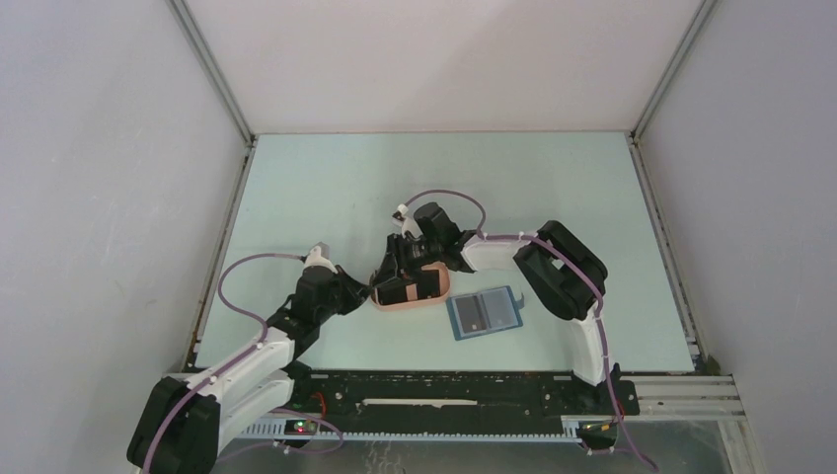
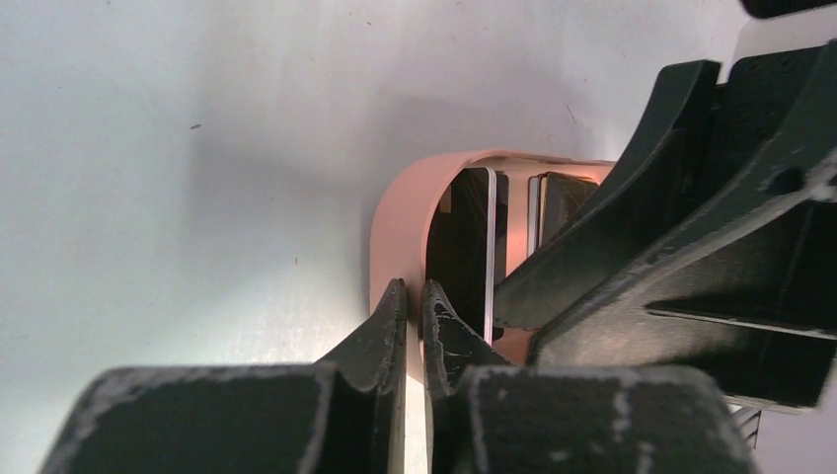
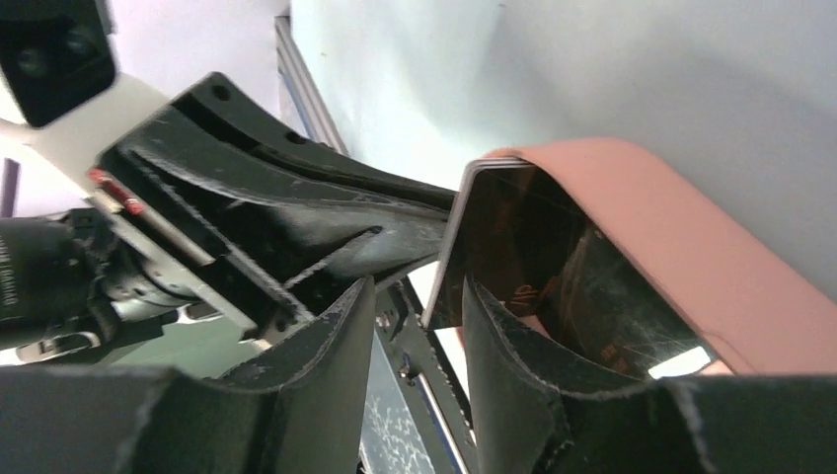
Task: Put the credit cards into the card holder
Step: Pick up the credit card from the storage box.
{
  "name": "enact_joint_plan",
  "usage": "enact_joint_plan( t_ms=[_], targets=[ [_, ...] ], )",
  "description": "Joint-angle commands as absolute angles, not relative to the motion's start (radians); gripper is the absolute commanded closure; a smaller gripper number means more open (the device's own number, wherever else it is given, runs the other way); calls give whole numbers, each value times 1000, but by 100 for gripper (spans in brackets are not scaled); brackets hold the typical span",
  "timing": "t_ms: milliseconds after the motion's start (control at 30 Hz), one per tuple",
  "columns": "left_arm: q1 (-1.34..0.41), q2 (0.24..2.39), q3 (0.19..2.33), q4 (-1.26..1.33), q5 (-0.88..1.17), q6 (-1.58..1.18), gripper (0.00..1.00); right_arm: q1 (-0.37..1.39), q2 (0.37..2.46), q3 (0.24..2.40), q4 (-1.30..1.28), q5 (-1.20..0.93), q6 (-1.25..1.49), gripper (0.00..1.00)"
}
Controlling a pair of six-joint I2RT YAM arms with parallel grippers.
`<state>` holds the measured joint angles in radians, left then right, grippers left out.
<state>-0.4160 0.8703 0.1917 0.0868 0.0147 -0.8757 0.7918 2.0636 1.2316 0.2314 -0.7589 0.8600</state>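
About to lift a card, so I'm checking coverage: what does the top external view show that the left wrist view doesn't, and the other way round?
Top external only: the card holder lying open on the table, to the right of the pink tray and apart from it. Left wrist only: the left gripper pinching the tray's rim, and the pale edge of a black card inside. Both: the tray and the right gripper reaching into it.

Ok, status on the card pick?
Left gripper shut on rim of pink tray. Right gripper open, straddling black card in tray. Card holder lies open beside tray. Nothing blocking.
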Motion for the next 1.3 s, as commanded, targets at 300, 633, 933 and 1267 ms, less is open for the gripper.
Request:
enact_joint_plan(
  t_ms=[300, 633, 933, 1267],
  targets=[
    [-434, 899, 205, 131, 70, -894, 97, 799, 2059, 1285, 39, -618, 698, 43],
    [-445, 929, 222, 138, 89, -877, 93, 790, 2074, 1288, 75, -712, 745, 35],
    [-447, 943, 240, 136, 113, -857, 82, 771, 2090, 1286, 72, -715, 753, 29],
    [-458, 996, 272, 140, 158, -833, 69, 753, 2084, 1286, 68, -725, 770, 30]
  ],
)
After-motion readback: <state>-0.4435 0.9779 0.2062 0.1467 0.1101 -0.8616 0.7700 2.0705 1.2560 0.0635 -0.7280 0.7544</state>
